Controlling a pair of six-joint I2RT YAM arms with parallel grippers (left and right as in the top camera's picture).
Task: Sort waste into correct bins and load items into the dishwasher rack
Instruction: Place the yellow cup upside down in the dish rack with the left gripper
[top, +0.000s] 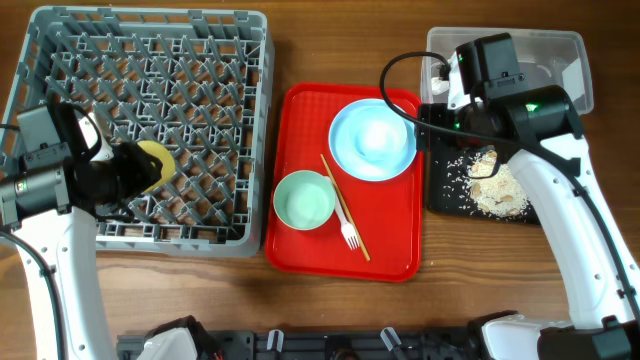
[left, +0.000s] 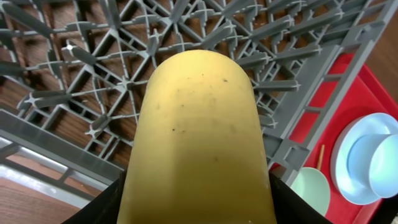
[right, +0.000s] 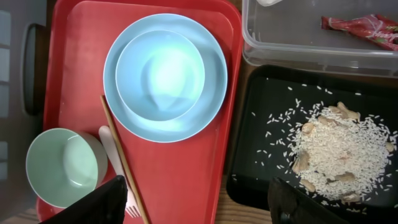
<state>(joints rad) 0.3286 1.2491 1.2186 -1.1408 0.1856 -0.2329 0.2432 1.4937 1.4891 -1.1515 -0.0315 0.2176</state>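
Note:
My left gripper (left: 199, 213) is shut on the yellow cup (left: 198, 130), a black finger on each side. It holds the cup low over the front part of the grey dishwasher rack (top: 150, 90); the cup (top: 156, 162) shows there too. My right gripper (right: 199, 205) is open with nothing in it, over the gap between the red tray (right: 186, 162) and the black bin (right: 261, 124). Rice scraps (right: 336, 152) lie in the black bin. A red wrapper (right: 360, 26) lies in the clear tub (right: 292, 53).
On the red tray (top: 300, 240) stand a light blue bowl (right: 160, 74) on a light blue plate (right: 214, 106) and a pale green bowl (right: 62, 167). A white fork (right: 112, 149) and wooden chopsticks (right: 121, 155) lie beside them. Bare wooden table (top: 480, 270) lies in front.

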